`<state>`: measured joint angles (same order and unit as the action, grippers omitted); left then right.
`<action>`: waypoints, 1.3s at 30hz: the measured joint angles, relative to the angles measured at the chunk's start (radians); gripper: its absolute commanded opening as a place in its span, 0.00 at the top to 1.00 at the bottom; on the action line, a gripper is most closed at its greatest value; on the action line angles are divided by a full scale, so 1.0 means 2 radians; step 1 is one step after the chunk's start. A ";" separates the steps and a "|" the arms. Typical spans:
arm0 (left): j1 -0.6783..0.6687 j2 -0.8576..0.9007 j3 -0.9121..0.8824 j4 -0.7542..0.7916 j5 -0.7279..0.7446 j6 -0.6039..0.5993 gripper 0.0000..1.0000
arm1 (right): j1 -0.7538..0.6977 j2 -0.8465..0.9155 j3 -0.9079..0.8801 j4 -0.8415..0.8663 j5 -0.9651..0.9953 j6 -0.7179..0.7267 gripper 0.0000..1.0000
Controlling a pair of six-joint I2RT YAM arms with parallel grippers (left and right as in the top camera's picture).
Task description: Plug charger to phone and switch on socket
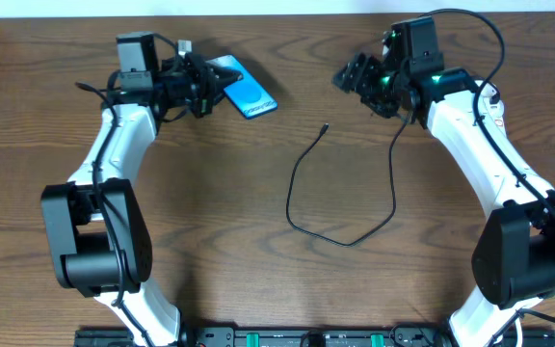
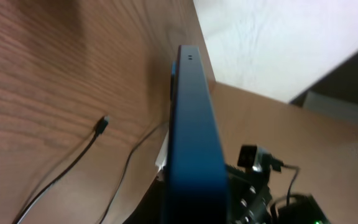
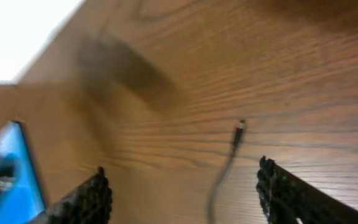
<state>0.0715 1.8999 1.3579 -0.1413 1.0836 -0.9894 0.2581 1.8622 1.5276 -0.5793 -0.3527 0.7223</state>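
- Phone (image 1: 249, 94), overhead: far left of the worktop (image 1: 210, 193), one end clamped in the left claw (image 1: 203, 89), blue side up, free end angled toward the middle. Lifted clear of the wood.
- Also overhead: charger (image 1: 291, 198) slack in a loop mid-worktop, plug tip (image 1: 326, 126) loose between the two arms, touching neither. Other end running off under the right arm. Right claw (image 1: 353, 75) a little right of the middle, spread, empty. Socket not made out.
- Left wrist: phone (image 2: 194, 143) edge-on, a blue slab filling the middle of the view. Own fingers hidden behind it. Plug tip (image 2: 104, 122) beyond on the wood, well apart from the phone.
- Right wrist: fingers (image 3: 89, 202) wide apart, nothing between them but bare wood and cable lying flat. Right claw (image 3: 182, 183) short of the plug tip (image 3: 240, 129), which lies a little ahead. Phone (image 3: 20, 174) blurred at the left edge.
- Step in hand, by judgement: first half of the task, phone secured, tip not yet picked up, plugging not begun, switch untouched.
- Next move, by judgement: right claw down over the cable just behind the tip, closing on it so the connector sticks out. Then tip lined up with the phone's port. Port end not identifiable here, so the left claw perhaps due for a turn. Thin, limp cable likely to slip or twist, so a firm pinch close to the tip.
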 measured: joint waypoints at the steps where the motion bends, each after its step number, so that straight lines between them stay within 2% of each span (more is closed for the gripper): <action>1: 0.003 0.000 0.000 -0.005 0.008 0.008 0.92 | 0.003 0.000 0.000 -0.006 0.004 -0.017 0.33; 8: 0.013 0.000 0.000 -0.010 0.065 0.037 0.93 | 0.039 0.014 0.000 -0.020 0.014 -0.069 0.43; 13: 0.013 0.000 0.000 -0.010 0.079 0.041 0.92 | 0.056 0.069 0.000 -0.023 0.009 -0.073 0.51; 24: 0.013 0.000 0.000 -0.010 0.086 0.041 0.92 | 0.066 0.140 0.000 -0.009 0.006 -0.040 0.74; 35: 0.013 0.000 0.000 -0.010 0.086 0.041 0.93 | 0.073 0.162 0.000 0.027 0.014 -0.010 0.81; 39: 0.013 0.000 0.000 -0.010 0.086 0.041 0.92 | 0.075 0.162 0.000 0.028 0.028 -0.005 0.89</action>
<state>0.0975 1.8999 1.3579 -0.1608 1.2549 -0.9077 0.4084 2.1857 1.5284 -0.5228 -0.2974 0.7116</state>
